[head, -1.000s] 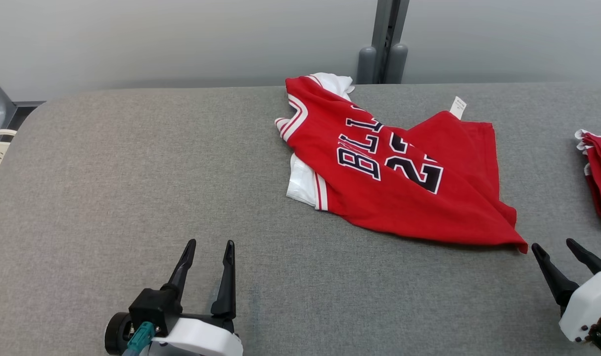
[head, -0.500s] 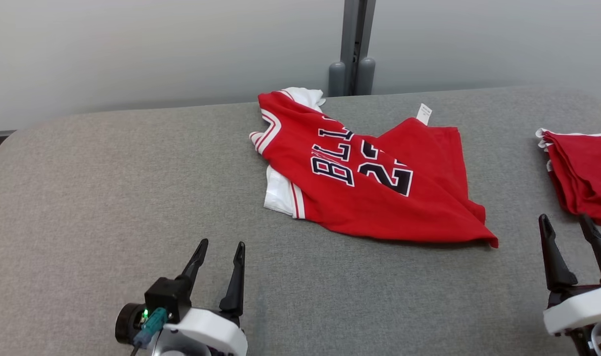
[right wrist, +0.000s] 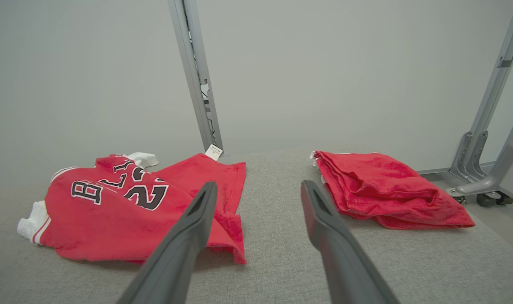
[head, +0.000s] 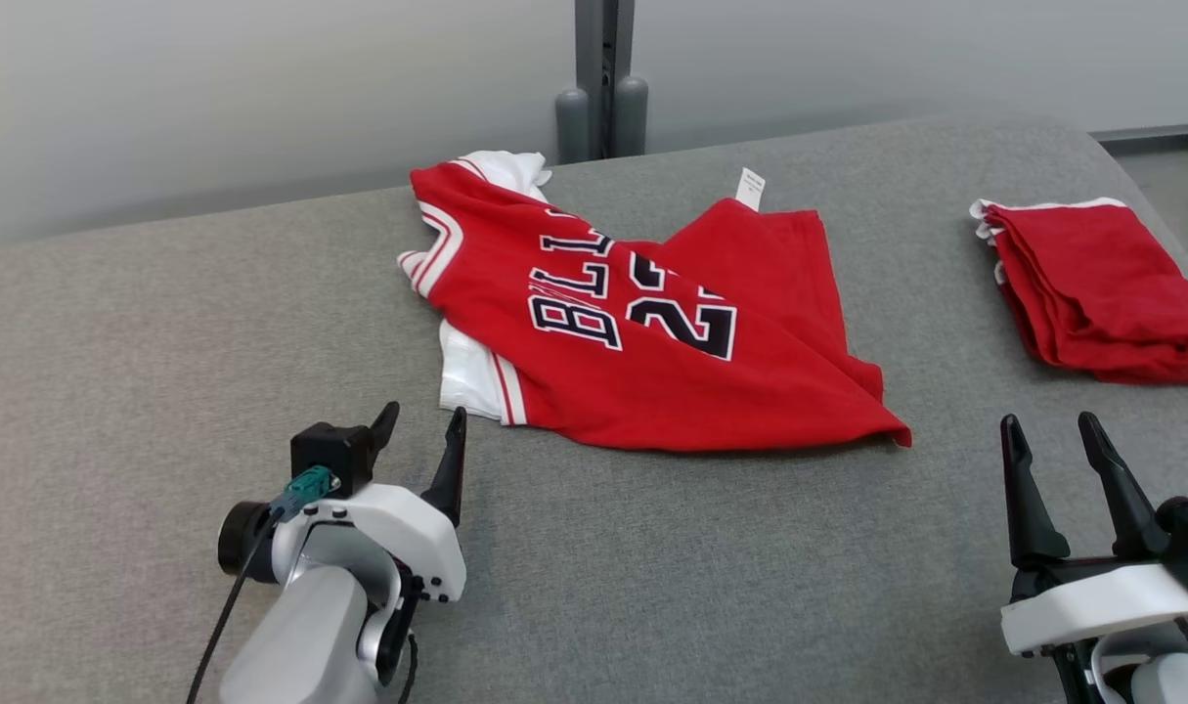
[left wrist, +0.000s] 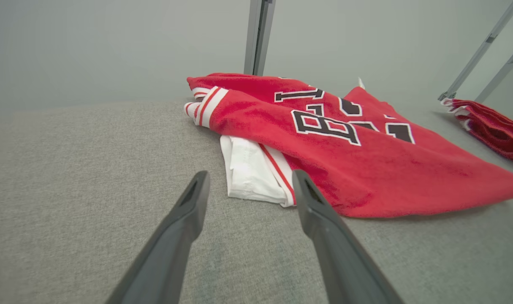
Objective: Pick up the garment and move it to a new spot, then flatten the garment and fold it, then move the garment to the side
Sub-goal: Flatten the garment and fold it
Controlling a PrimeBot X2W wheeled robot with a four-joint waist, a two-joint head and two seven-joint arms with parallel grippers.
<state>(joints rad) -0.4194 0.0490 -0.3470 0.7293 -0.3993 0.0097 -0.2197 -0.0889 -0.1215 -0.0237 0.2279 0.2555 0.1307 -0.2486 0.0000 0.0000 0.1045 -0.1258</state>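
Your red shirt (head: 642, 362) reads "BL" and "2", the rest creased away; its tag (head: 751, 188) is illegible. Left claw (head: 423, 413) and right claw (head: 1048, 420) both stand wide apart, empty.

A desk (head: 163, 391) covered in grey woven fabric, with rounded corners, stands before a plain pale grey wall (head: 261, 78). A grey metal post (head: 603, 49) rises behind its far edge. In the right wrist view, a slanted metal frame (right wrist: 488, 126) on wheels stands on the grey floor (right wrist: 505, 232) beside the desk. The light is soft and even.
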